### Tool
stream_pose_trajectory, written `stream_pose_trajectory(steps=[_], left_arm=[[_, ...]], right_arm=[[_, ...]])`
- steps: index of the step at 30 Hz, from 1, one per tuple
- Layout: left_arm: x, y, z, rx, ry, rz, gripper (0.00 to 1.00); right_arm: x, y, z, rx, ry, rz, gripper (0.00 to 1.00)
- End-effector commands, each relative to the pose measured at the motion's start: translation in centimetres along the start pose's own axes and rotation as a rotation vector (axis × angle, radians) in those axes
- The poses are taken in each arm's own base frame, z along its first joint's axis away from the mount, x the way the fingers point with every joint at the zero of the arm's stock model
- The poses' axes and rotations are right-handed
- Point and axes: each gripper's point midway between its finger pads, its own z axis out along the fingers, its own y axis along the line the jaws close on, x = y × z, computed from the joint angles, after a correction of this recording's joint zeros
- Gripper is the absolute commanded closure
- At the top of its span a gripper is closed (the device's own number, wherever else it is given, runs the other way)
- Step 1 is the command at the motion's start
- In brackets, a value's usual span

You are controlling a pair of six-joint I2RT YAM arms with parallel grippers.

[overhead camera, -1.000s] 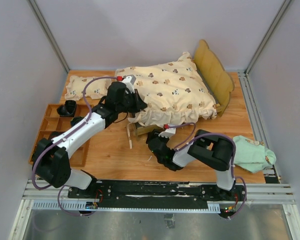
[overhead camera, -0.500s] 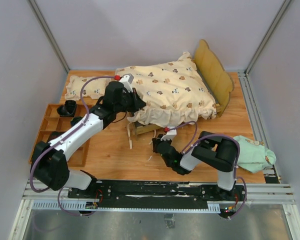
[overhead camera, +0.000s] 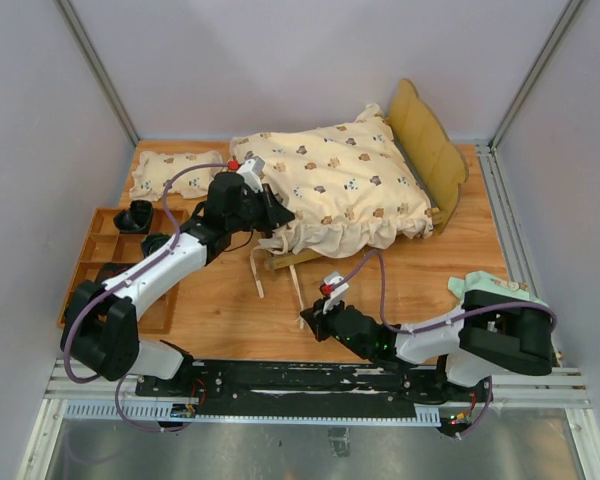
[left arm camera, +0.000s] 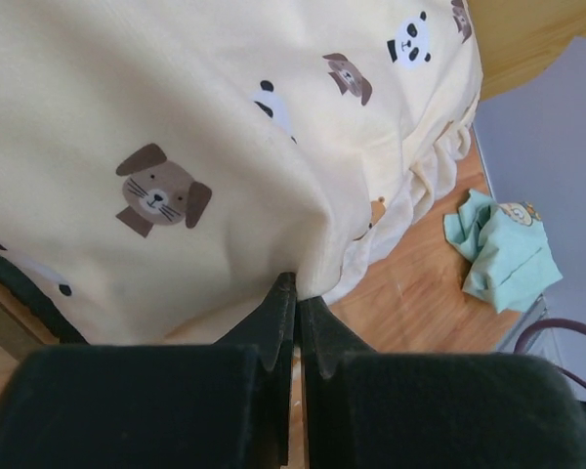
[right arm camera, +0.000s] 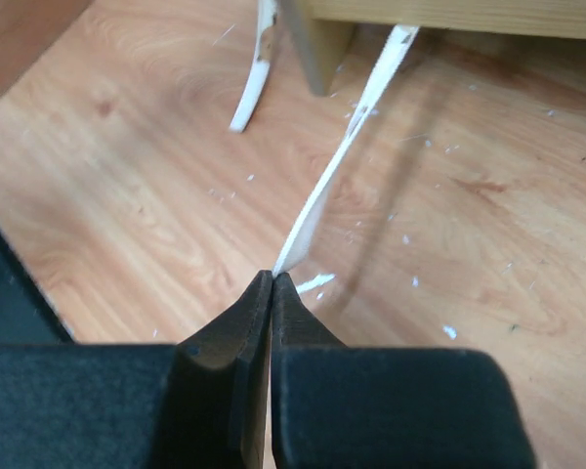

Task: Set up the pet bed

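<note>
Pinches the ruffled edge of the quilt (overhead camera: 330, 185) in the left gripper (left arm camera: 295, 293), seemingly to lift it off the pet bed (overhead camera: 432, 150) beneath that quilt, and clamps the right gripper (right arm camera: 272, 278) on a white strap (right arm camera: 351, 132) trailing from under the quilt, likely to draw it taut

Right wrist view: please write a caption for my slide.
Right pincer pinching the tip of a white strap from the pet bed.
</note>
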Motion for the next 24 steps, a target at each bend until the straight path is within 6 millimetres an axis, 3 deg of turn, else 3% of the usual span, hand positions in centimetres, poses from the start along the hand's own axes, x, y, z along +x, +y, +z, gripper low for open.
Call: stream_pose_trajectory(steps=[1,5,7,10,15,20,24], left_arm=[[-0.8,-2.1,0.3,0.110,-0.028,-0.019,0.89],[-2.2,-0.1,-0.9,-0.034,-0.051,0.065,0.48],[-3.3,0.7,-2.9,-0.114,-0.090,0.145,0.38],[-3.2,2.2,-6.2,-0.216,-0.151,0.176,0.36],[-0.2,6.0,-10.2,-0.373,-0.214,0.060,0.36],[4.2,8.3,-10.6,-0.405,-0.173,-0.066,0.45],[7.7,9.5,-8.9,-0.380,-0.123,-0.170,0.47]], right_arm=[[2.0,0.8,-1.8,-0.048,0.116,-0.119,1.00],[0.7,0.4,-2.6,-0.040,0.078,-0.107,1.00],[-0.3,0.5,-3.1,-0.043,0.059,-0.111,1.00],[-1.7,0.5,-3.6,-0.019,0.057,-0.097,1.00],[-1.8,0.7,-3.4,-0.024,0.056,-0.096,1.00],[-1.1,0.7,-3.0,-0.028,0.073,-0.101,1.00],[-1.2,0.8,-2.7,-0.023,0.073,-0.100,1.00]])
